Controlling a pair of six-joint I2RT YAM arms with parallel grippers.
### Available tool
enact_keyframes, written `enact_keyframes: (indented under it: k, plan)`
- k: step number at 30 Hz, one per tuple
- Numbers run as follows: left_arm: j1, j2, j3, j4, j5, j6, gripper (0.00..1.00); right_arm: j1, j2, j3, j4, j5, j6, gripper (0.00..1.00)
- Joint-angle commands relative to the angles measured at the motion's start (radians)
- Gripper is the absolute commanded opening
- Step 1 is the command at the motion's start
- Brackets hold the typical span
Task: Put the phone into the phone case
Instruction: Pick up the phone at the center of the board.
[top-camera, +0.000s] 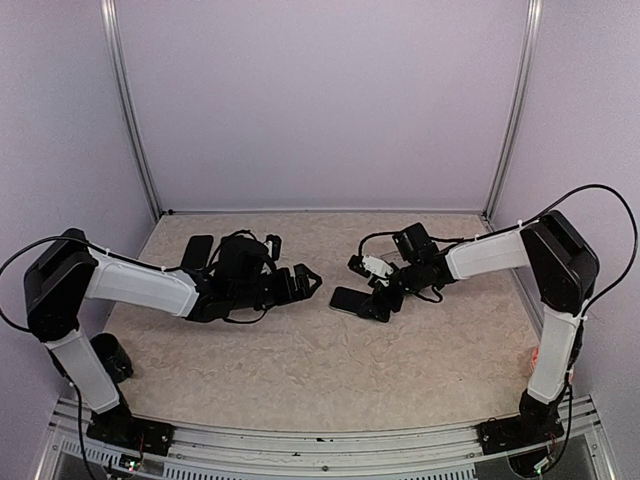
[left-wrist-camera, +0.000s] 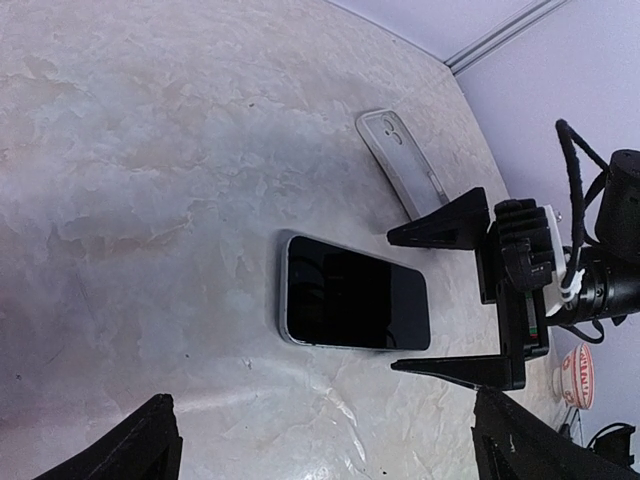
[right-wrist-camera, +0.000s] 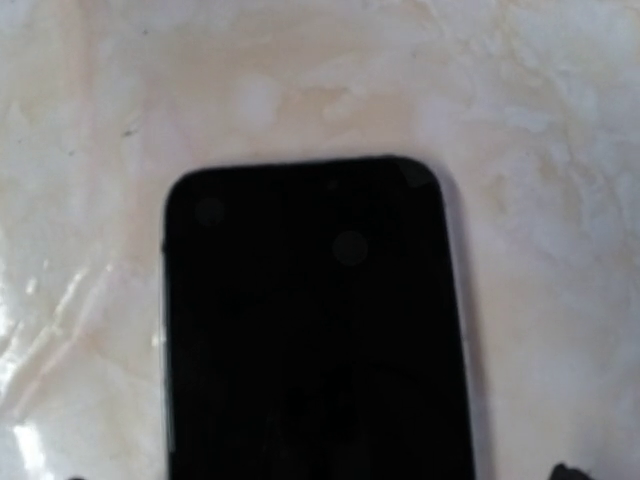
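Phone is framed by the wide-open right gripper; its side edges should be pinched squarely and evenly.

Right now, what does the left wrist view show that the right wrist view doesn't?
Only the left wrist: the clear phone case lying flat beyond the phone, apart from it, and the right hand open, with a finger on each side of the phone's end. Only the right wrist: nothing extra, just a blurred close-up of one end of the phone. Both: the black phone lying flat on the marbled table.
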Motion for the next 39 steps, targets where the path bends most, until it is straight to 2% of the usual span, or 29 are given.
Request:
enact_keyframes:
  k: [1,12,17,28,33,39]
  plan:
    - [-0.006,0.016,0.005,0.024,0.012,0.004,0.99,-0.008,0.039,0.043,-0.065,0.005,-0.012,0.99]
    - [-0.006,0.026,0.018,0.018,0.012,0.002,0.99,-0.008,0.086,0.072,-0.11,0.037,-0.021,0.99]
    - [-0.006,0.032,0.026,0.015,0.012,0.0,0.99,-0.007,0.1,0.086,-0.131,0.029,-0.025,0.94]
    - [-0.005,0.018,0.012,0.011,0.021,-0.02,0.99,-0.007,0.116,0.106,-0.168,-0.015,-0.029,0.74]
    - [-0.005,-0.033,-0.045,0.069,-0.021,-0.017,0.99,-0.006,0.106,0.102,-0.167,-0.04,-0.024,0.52]
    - [0.009,-0.074,-0.085,0.127,0.01,-0.018,0.99,0.015,0.066,0.065,-0.114,-0.037,-0.019,0.51]
